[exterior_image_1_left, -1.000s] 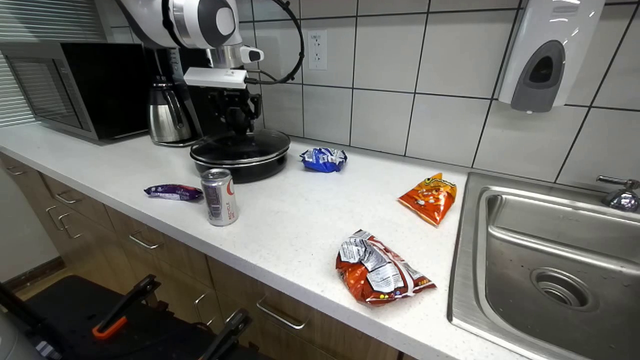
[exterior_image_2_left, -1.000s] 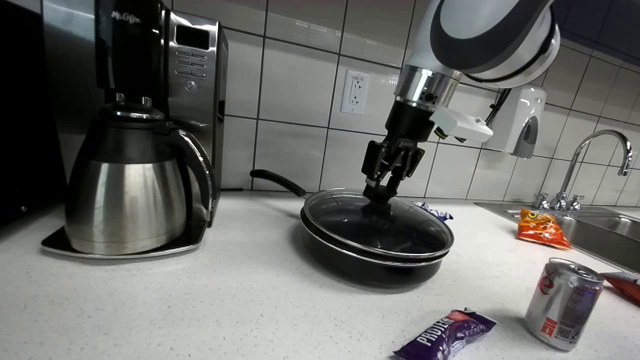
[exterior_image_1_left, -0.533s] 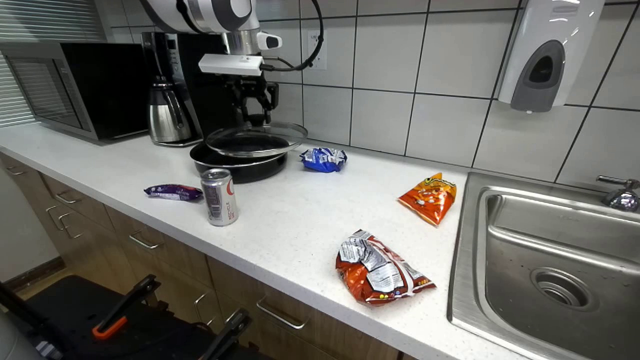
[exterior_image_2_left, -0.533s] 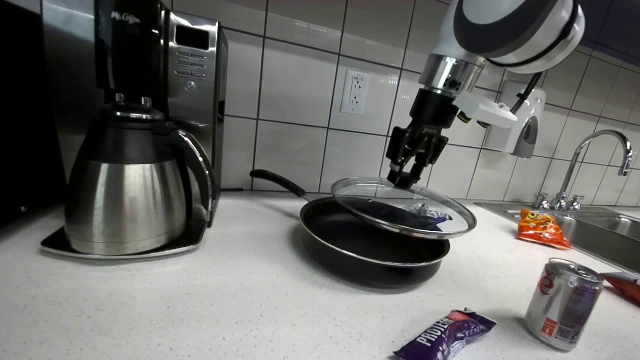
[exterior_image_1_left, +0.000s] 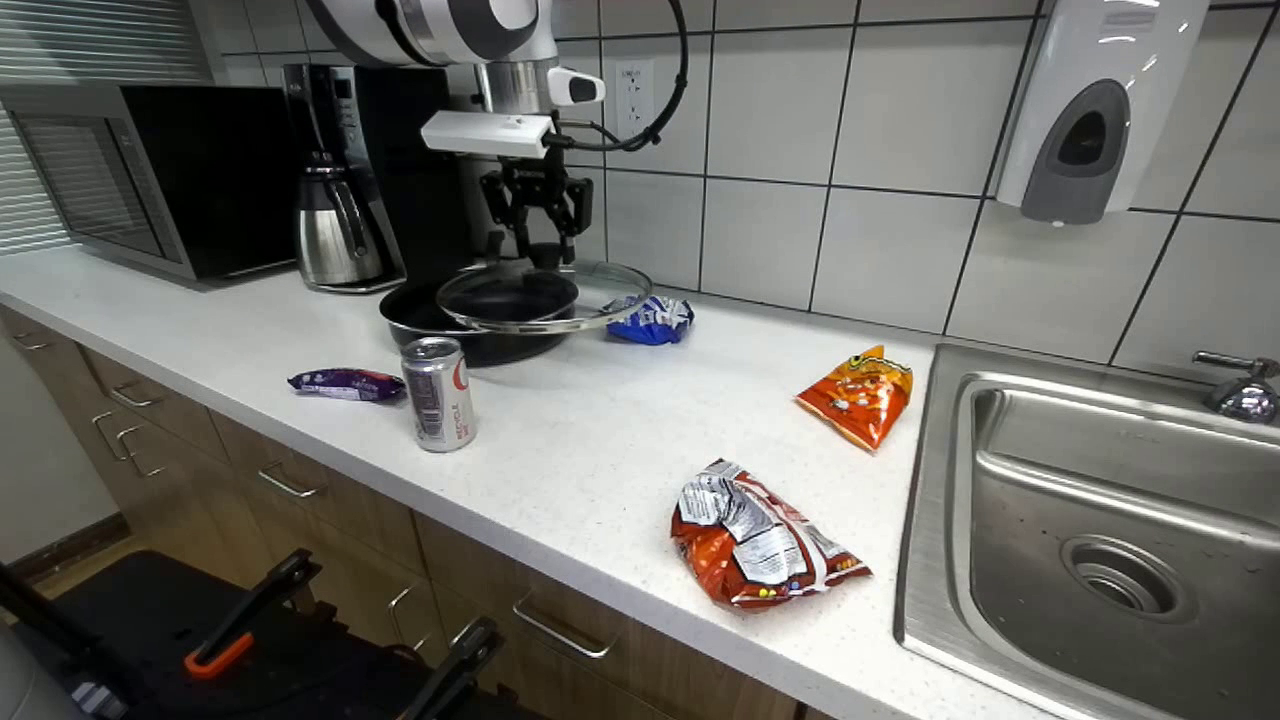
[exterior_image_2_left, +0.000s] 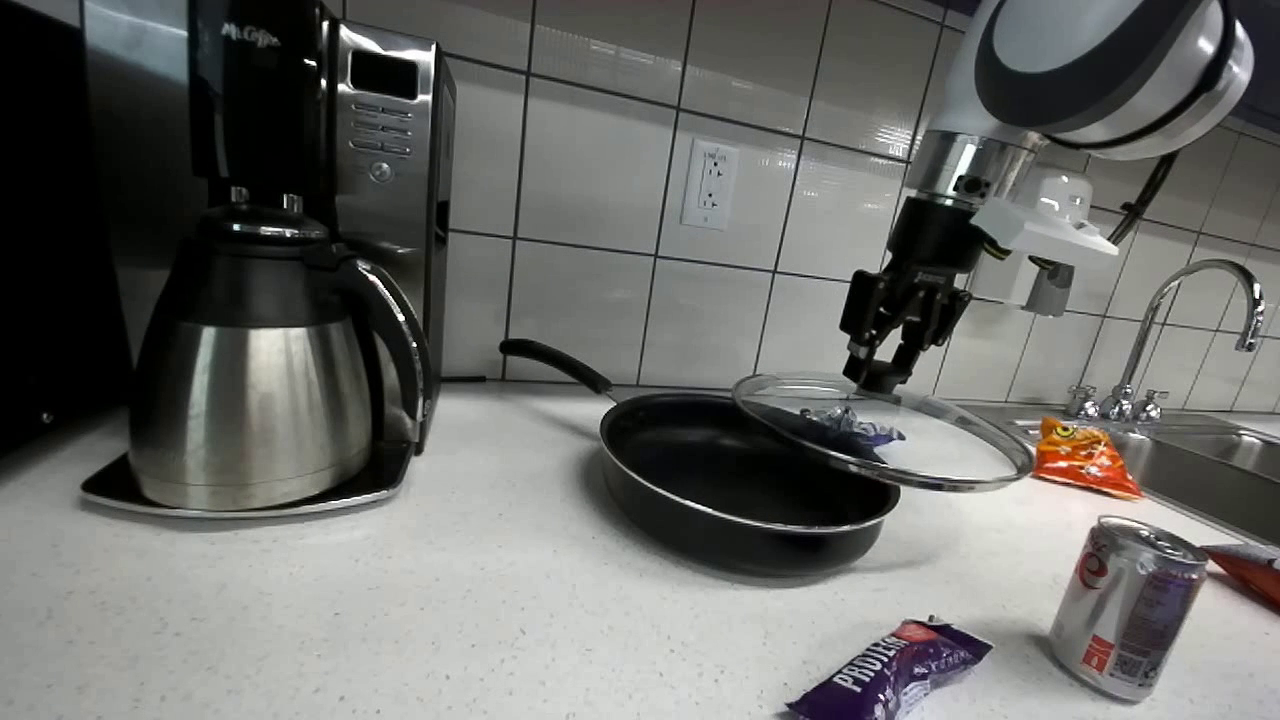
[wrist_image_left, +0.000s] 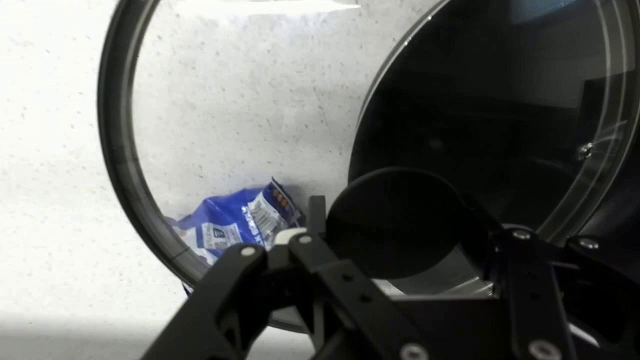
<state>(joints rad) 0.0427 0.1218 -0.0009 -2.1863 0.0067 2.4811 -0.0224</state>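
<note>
The lid (exterior_image_2_left: 925, 435) no longer covers the whole pan (exterior_image_2_left: 740, 545); my pincer (exterior_image_2_left: 882, 362) stays clamped on its knob (wrist_image_left: 392, 222), so uncovering seems underway.

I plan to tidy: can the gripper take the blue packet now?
Probably not: the gripper holds the glass lid, and every view shows the blue packet at least partly behind the glass.

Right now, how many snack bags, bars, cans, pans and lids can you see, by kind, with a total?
Bags: 3 (red bag, orange bag, blue bag)
Bar: 1
Can: 1
Pan: 1
Lid: 1, its knob in the hand
Total: 7
</note>
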